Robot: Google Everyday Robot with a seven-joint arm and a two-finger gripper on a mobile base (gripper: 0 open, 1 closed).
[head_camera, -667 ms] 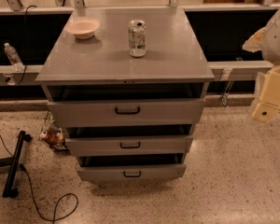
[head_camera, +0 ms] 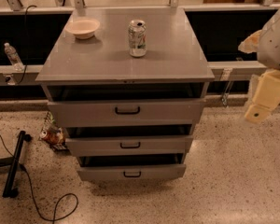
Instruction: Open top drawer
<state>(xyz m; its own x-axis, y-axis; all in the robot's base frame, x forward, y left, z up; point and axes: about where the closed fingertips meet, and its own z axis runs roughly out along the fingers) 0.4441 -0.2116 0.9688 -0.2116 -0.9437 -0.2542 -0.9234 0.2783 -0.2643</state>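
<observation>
The top drawer is the widest of three grey drawers in a grey cabinet. Its flat front has a small black handle at the centre, and a dark gap shows above the front panel, so it stands slightly pulled out. My gripper hangs at the right edge of the camera view, cream-coloured, to the right of the cabinet and apart from it, above the height of the top drawer.
A soda can and a white bowl stand on the cabinet top. Two narrower drawers sit below, also slightly out. A crushed can, a black stand and cable lie on the floor at left. A water bottle stands at far left.
My arm and gripper at the right edge have shifted slightly downward. The drawers and the objects on top have not moved.
</observation>
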